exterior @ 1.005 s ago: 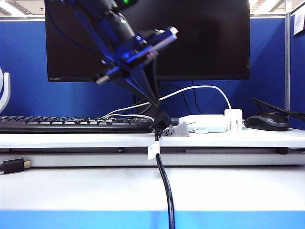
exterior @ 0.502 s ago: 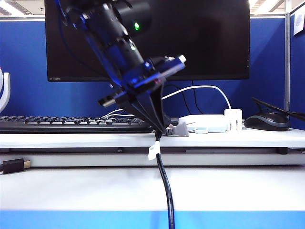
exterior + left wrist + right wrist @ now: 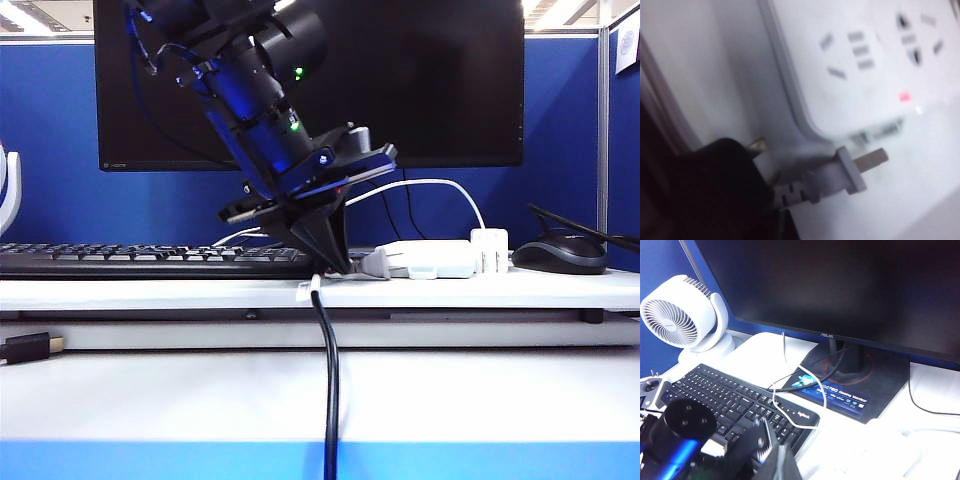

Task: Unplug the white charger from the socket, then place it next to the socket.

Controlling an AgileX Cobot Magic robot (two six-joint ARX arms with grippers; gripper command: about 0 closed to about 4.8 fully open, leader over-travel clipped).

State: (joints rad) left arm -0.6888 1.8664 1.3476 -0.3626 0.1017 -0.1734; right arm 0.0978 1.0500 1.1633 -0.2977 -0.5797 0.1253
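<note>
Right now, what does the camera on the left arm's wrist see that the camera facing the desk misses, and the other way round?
Only the left wrist view shows the socket's top face with its slot holes and a small red light. Only the exterior view shows the white charger standing at the socket's far end, the mouse, the monitor and the keyboard. Both show the socket and the small grey plug lying loose beside it, with the left gripper just above.

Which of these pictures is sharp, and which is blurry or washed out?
Exterior view: sharp, evenly lit; left gripper dark beside the socket. Left wrist view: close, soft and smeared; the socket looks pale, the grey plug fuzzy. Right wrist view: keyboard crisp, white desk glaring near the monitor.
</note>
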